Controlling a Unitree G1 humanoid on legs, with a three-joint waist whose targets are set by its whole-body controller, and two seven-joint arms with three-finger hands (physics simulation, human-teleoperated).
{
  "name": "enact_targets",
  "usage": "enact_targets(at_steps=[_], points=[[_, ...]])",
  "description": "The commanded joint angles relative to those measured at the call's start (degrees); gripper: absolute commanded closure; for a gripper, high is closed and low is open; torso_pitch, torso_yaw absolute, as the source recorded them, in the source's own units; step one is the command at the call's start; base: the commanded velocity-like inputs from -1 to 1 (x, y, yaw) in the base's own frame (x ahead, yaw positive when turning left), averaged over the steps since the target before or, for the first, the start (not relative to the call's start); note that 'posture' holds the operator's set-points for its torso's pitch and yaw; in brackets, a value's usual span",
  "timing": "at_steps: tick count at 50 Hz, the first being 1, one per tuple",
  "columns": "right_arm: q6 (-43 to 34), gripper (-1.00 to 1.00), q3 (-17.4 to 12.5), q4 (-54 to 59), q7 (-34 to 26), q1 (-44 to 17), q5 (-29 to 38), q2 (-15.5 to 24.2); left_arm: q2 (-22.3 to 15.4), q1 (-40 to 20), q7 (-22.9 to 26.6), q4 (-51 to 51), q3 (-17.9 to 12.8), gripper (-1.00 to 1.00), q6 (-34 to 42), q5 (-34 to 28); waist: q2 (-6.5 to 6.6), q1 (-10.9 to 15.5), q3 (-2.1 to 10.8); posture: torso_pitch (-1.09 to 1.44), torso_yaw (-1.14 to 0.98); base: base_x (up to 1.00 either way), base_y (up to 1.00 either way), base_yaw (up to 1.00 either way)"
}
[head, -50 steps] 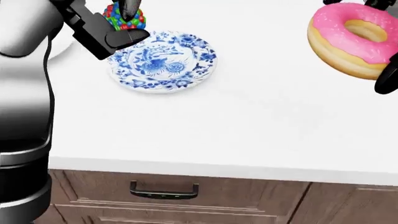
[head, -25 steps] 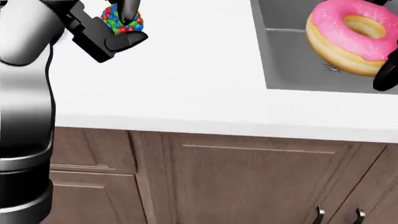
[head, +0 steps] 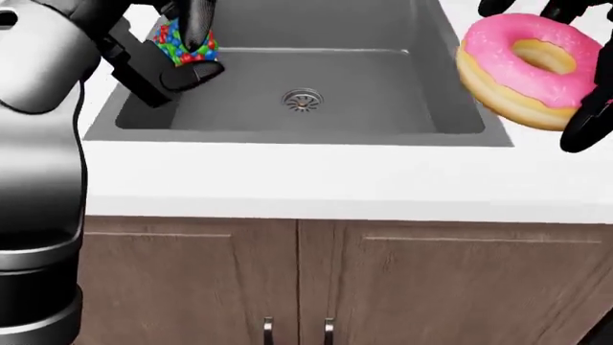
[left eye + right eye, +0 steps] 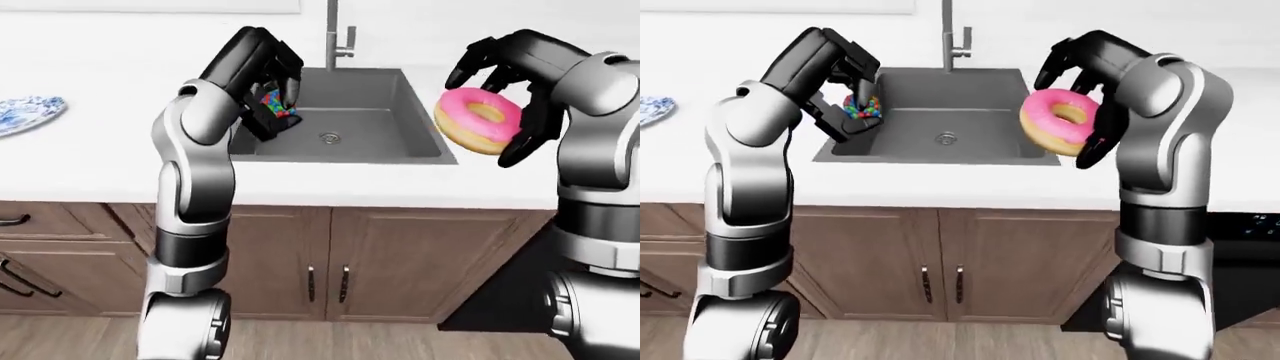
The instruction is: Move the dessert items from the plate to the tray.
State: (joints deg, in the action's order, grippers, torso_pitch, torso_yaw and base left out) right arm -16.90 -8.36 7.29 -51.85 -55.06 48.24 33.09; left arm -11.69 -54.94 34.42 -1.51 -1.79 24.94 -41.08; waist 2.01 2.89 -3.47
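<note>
The left hand (image 3: 182, 50) is closing its black fingers round a small ball of coloured candies (image 3: 178, 40), carrying it in the upper left of the head view, above the left edge of the grey sink (image 3: 383, 115). The right hand (image 4: 515, 97) is curling its fingers about a pink-iced doughnut (image 3: 527, 65) in the upper right of that view, gripping it by the rim, with one finger showing just below it. The blue-patterned plate (image 4: 25, 112) is lying bare at the far left of the left-eye view, on the white bench (image 3: 316, 180), well apart from both hands; the tray is not showing in any view. Both desserts are hanging over or beside the open basin, so a slackening grip could be dropping either one into the sink, where it would be rolling toward the drain (image 3: 302, 100). The candy ball looks the likelier to slip, being small and round between the fingers. The doughnut is sitting tilted, and a quick turn of the body could be swinging it loose.
</note>
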Motion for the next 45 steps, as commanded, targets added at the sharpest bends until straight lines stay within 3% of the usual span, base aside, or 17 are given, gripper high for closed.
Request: enact_targets(at_steps=[1,5,6,7,8,17,18,19,20,24,27,29,30,32,39,41,45], points=[[0.0,1.00,-2.0,-1.8,1.4,-2.9,0.3,1.8,0.0,-2.9,-0.3,-2.0,0.3,1.00,-0.7,0.0,0.55,-0.7,2.27,0.00,0.00,0.16,-1.00,0.00],[0.1,1.00,-1.9,-1.9,1.6,-2.7,0.2,1.6,-0.1,-2.7,-0.5,-1.9,0.2,1.00,-0.9,0.2,-1.93,-0.4,1.22,0.00,0.00,0.16,-1.00,0.00],[0.1,1.00,-1.9,-1.7,1.7,-2.7,0.2,1.6,-0.1,-2.8,-0.5,-1.9,0.1,1.00,-0.8,0.2,-4.09,-0.5,1.65,0.00,0.00,0.16,-1.00,0.00],[0.2,1.00,-1.9,-1.6,1.9,-2.7,0.1,1.6,-0.1,-2.8,-0.4,-2.0,0.1,1.00,-0.7,0.2,-8.60,-1.2,3.02,0.00,0.00,0.17,-1.00,0.00],[0.2,1.00,-2.0,-1.6,1.8,-2.7,0.1,1.6,0.0,-2.6,-0.3,-2.3,0.2,1.00,-0.6,0.2,-6.72,-1.2,1.69,0.00,0.00,0.16,-1.00,0.00],[0.3,1.00,-2.2,-1.5,1.9,-2.7,-0.3,2.1,0.1,-2.3,-0.3,-2.3,0.4,1.00,-1.0,0.0,-2.97,-2.6,0.49,0.00,0.00,0.06,-1.00,0.00],[0.3,1.00,-2.2,-1.5,2.0,-2.7,-0.4,2.1,0.2,-2.5,-0.2,-2.4,0.5,1.00,-0.9,-0.1,-1.99,-2.6,0.92,0.00,0.00,0.01,-1.00,0.00],[0.3,1.00,-2.2,-1.3,2.1,-2.8,-0.4,2.1,0.2,-2.7,0.1,-2.7,0.6,1.00,-0.5,-0.2,0.65,-1.7,1.83,0.00,0.00,0.00,-1.00,0.00],[0.4,1.00,-2.2,-1.3,2.2,-2.6,-0.4,2.1,0.2,-2.7,0.2,-2.9,0.6,1.00,-0.4,-0.3,-0.76,-1.5,1.03,0.00,0.00,0.00,-1.00,0.00],[0.4,1.00,-2.2,-1.8,2.5,-2.0,-0.6,1.9,0.1,-2.0,0.2,-2.9,0.4,1.00,-1.1,-0.5,0.50,-1.8,2.72,0.00,0.00,0.00,-1.00,0.00],[0.1,1.00,-2.1,-1.8,2.1,-2.6,-0.5,2.1,0.1,-2.5,0.3,-2.9,0.3,1.00,-0.8,-0.4,-2.59,-1.6,1.09,0.00,0.00,-0.03,-1.00,0.00],[0.3,1.00,-2.0,-1.6,2.4,-2.7,-0.5,2.0,0.1,-2.4,0.4,-3.1,0.3,1.00,-0.6,-0.5,-10.36,-2.9,3.37,0.00,0.00,-0.11,-1.00,0.00],[0.5,1.00,-2.0,-1.2,2.6,-2.7,-0.5,2.0,0.1,-2.5,0.5,-3.1,0.3,1.00,-0.6,-0.5,-5.54,-2.8,1.52,0.00,0.00,-0.12,-1.00,0.00],[0.6,1.00,-2.0,-1.2,2.6,-2.7,-0.5,2.0,0.0,-2.5,0.5,-3.1,0.3,1.00,-0.7,-0.5,-6.03,-3.6,2.08,0.00,0.00,-0.12,-1.00,0.00],[0.4,1.00,-2.2,-1.5,2.2,-3.0,-0.7,2.3,0.1,-2.7,0.9,-3.4,0.5,1.00,-0.4,-0.8,-2.65,-2.6,0.57,0.00,0.00,-0.12,-1.00,0.00],[0.2,1.00,-2.3,-2.1,1.9,-2.6,-0.8,2.4,0.2,-2.6,0.8,-3.4,0.5,1.00,-0.5,-0.8,-0.32,-2.4,1.60,0.00,0.00,-0.14,-1.00,0.00],[0.0,1.00,-2.3,-2.3,1.6,-2.5,-0.9,2.5,0.2,-2.4,0.9,-3.5,0.5,1.00,-0.6,-1.0,0.43,-1.9,2.80,0.00,0.00,-0.14,-1.00,0.00]])
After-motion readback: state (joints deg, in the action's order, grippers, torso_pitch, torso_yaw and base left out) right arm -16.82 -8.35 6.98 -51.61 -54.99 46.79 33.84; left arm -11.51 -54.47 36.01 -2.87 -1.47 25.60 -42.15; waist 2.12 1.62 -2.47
